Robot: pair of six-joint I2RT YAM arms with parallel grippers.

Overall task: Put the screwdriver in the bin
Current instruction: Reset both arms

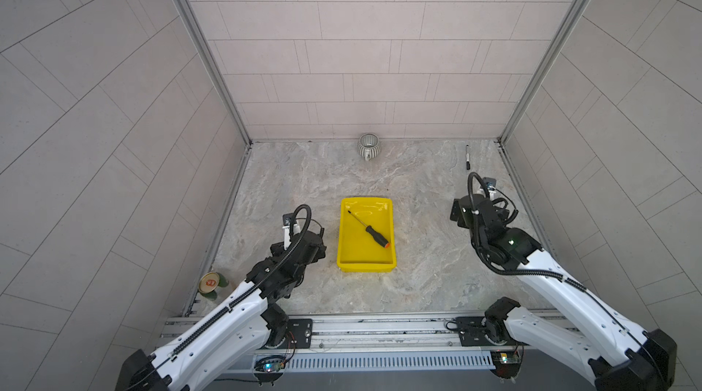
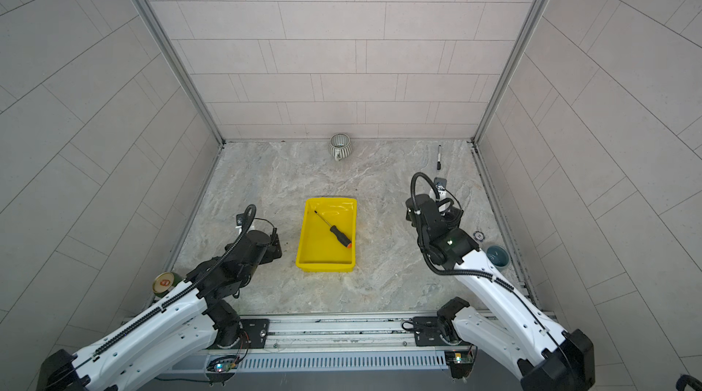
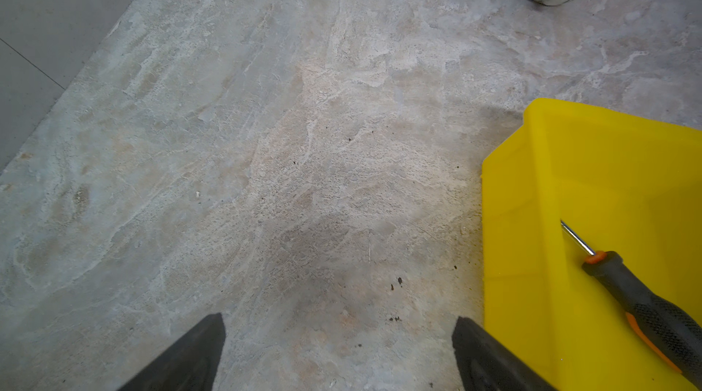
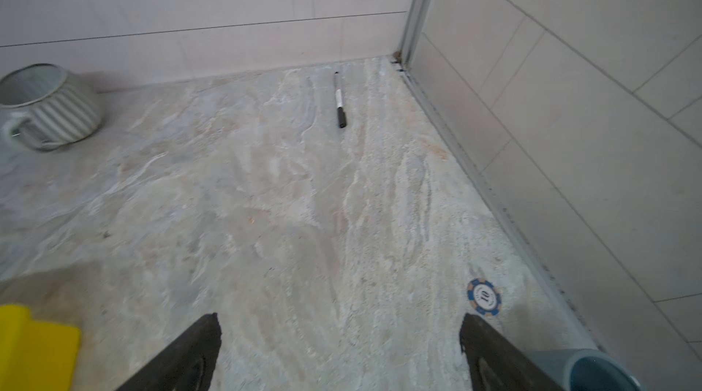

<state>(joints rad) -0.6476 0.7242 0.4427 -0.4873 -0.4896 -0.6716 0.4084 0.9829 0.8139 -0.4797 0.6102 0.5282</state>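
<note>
Screwdriver (image 1: 368, 228) lies flat inside the bin (image 1: 366, 266), well apart to the left of my right gripper (image 4: 338, 317), whose jaws stand wide and empty. Swinging low toward it, I could clip the low rim and jolt the tool out.

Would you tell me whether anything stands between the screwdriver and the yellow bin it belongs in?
Nothing visible does. The screwdriver already lies inside the bin, diagonally across its floor. Its handle points toward the near right corner and its tip toward the far left.
</note>
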